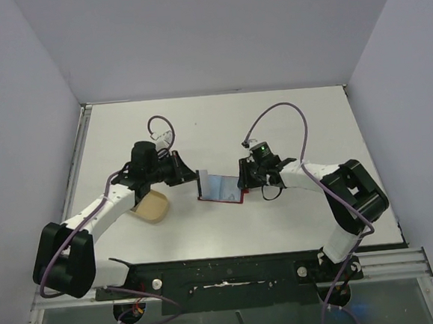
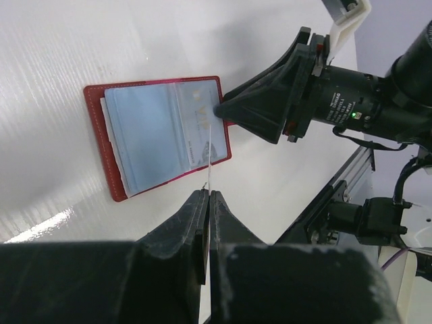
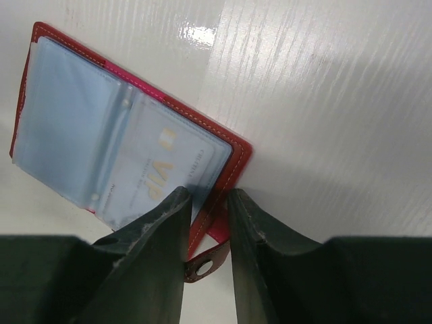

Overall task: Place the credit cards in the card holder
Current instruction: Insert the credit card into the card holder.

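The red card holder (image 1: 220, 189) lies open on the table between my grippers, its clear sleeves up. A pale credit card (image 3: 152, 177) marked VIP sits in a sleeve and shows in the left wrist view too, credit card (image 2: 196, 131). My left gripper (image 2: 208, 192) is shut on a thin pale sheet (image 2: 210, 158) seen edge-on, apparently another credit card, reaching over the holder (image 2: 101, 115). My right gripper (image 3: 206, 192) straddles the holder's red edge (image 3: 236, 158) and snap tab (image 3: 202, 266), jaws narrowly apart. From above, the left gripper (image 1: 193, 173) and right gripper (image 1: 244, 178) flank the holder.
A tan oval dish (image 1: 152, 207) sits under the left forearm, left of the holder. The black rail (image 1: 232, 269) with both arm bases runs along the near edge. Grey walls enclose the white table (image 1: 221, 124) on three sides.
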Motion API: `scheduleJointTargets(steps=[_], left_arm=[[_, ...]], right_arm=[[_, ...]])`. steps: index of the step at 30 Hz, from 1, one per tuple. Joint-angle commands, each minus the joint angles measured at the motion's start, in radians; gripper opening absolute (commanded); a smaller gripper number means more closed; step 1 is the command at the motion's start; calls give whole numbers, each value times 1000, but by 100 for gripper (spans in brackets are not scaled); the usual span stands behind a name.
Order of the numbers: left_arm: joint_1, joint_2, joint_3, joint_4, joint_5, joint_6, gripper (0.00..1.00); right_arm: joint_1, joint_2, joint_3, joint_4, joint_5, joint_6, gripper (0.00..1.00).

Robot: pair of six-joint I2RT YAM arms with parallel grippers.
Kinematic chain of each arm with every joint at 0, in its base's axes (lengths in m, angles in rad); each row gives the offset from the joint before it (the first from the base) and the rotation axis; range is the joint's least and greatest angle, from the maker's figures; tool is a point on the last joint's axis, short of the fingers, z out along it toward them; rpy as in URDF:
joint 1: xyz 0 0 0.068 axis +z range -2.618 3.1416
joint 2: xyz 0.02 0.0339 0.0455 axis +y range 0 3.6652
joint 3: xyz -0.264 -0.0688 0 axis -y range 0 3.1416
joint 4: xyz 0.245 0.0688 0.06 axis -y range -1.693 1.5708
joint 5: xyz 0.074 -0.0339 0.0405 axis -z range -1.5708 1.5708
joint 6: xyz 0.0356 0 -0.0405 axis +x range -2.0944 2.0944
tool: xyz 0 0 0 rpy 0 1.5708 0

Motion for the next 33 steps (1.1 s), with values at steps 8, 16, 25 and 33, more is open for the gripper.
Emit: scheduleJointTargets(steps=[8,16,25,33], left_arm=[[-30,170,137,-21,30,50,0],[-31,290,219,-37,86,59,0],[-32,375,261,-69,149,84,0],[-45,451,286,-36,211,74,0]], right_arm=[[14,-40,-76,92,15,-27,25],[11,-38,-77,142,-19,-85,24],[7,-25,-78,176,-33,-105,24],[7,-25,-78,171,-26,-103,24]])
